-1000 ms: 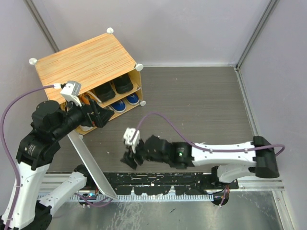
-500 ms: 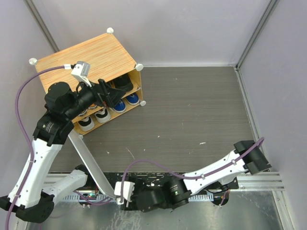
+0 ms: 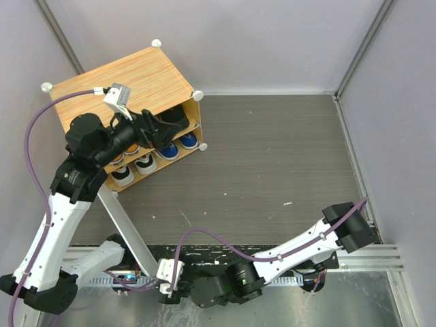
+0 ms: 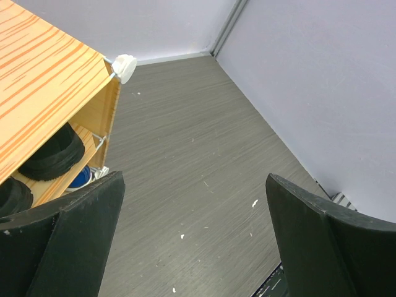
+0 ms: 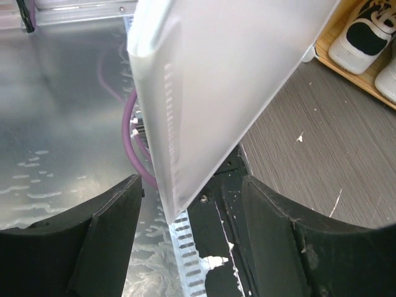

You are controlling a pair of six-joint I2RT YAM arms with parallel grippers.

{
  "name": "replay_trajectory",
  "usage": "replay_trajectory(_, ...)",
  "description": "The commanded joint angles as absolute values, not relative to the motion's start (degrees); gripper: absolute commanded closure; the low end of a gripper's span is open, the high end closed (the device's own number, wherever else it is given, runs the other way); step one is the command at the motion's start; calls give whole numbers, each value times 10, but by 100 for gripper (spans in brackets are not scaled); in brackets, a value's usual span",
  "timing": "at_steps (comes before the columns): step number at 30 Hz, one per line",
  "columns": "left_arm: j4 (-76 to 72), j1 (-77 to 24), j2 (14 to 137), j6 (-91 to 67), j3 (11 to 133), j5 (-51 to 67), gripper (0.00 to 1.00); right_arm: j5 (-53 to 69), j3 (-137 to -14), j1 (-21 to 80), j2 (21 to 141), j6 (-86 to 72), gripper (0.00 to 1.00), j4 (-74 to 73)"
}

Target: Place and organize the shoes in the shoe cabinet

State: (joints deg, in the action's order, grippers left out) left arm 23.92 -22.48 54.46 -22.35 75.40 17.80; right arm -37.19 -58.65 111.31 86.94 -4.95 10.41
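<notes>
The shoe cabinet stands at the back left with its wood-grain top and its white door swung open toward the near edge. Inside are black shoes on the upper shelf, and blue shoes and black-and-white shoes below. My left gripper is open and empty in front of the upper shelf. Its wrist view shows the cabinet top, the black shoes and open fingers. My right gripper is open, one finger either side of the door's free corner.
Grey walls close in the floor at the back and right. A white corner knob marks the cabinet's front corner. The metal base plate and a purple cable lie under the door's end. A black-and-white shoe shows beyond the door.
My right gripper swung from the middle of the floor down to the door's free end at the near edge. My left gripper rose slightly to the upper shelf's front.
</notes>
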Motion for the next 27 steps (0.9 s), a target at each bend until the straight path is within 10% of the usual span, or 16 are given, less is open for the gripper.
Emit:
replay_trajectory(1,219,-223,531,-205,763,194,2,-365,-614,1115,875,-32,29,176)
replay_trajectory(14,272,-223,509,-189,755,264,2,-776,-539,1080,817,-198,24,85)
replay_trajectory(20,280,-224,501,-207,772,358,2,-733,-505,931,749,-644,22,-357)
replay_trajectory(27,234,-223,478,-240,720,487,2,-737,-467,897,691,-661,20,-395)
